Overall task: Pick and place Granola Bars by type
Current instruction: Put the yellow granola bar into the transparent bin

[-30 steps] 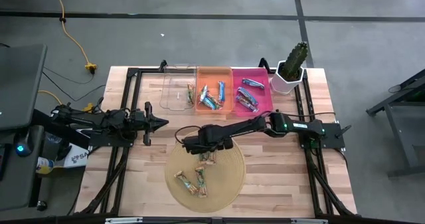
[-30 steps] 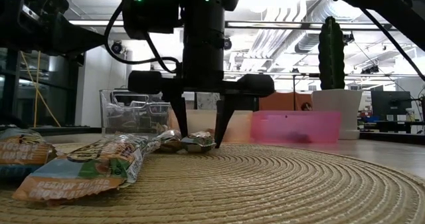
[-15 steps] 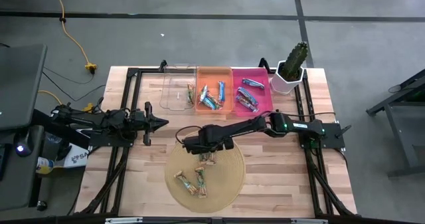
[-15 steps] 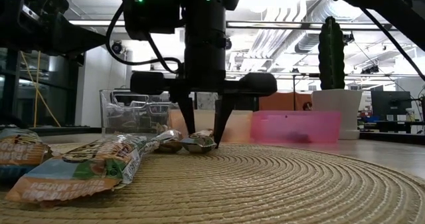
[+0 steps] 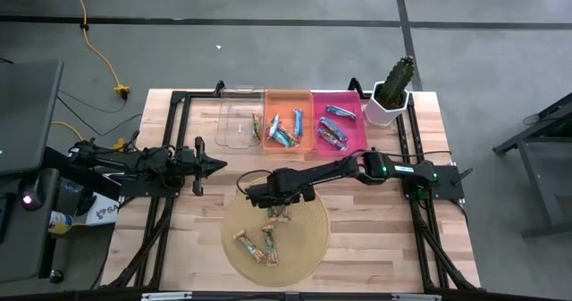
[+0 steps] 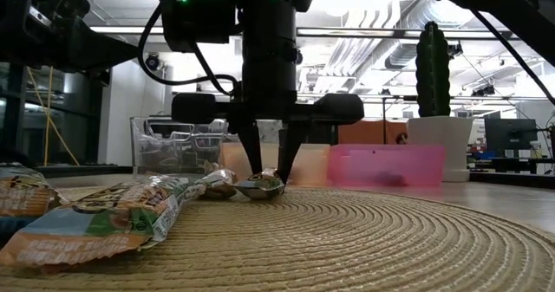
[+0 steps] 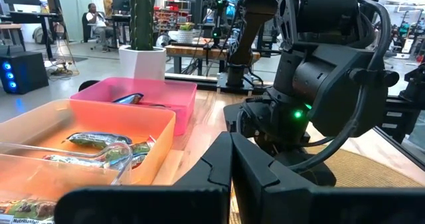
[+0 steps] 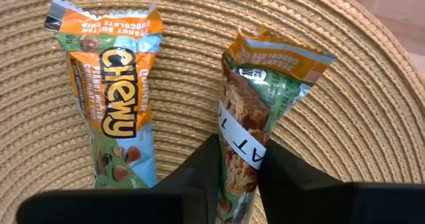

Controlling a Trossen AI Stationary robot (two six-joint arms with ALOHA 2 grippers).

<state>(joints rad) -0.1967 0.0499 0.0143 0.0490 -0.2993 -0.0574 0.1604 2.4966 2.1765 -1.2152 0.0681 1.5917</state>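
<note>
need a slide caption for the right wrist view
Right gripper closing on an orange-and-green granola bar on the woven mat, a Chewy bar lying beside it.

Three bins, a woven mat and a potted cactus on a wooden table.

The clear bin [image 5: 239, 128], orange bin [image 5: 288, 100] and pink bin [image 5: 353, 133] sit side by side along the far edge of the table [image 5: 375, 238], with the cactus [image 5: 395, 79] in its white pot just beside the pink one. The round mat [image 5: 308, 238] lies near the front edge. A yellow cable [image 5: 100, 55] trails over the floor.
</note>
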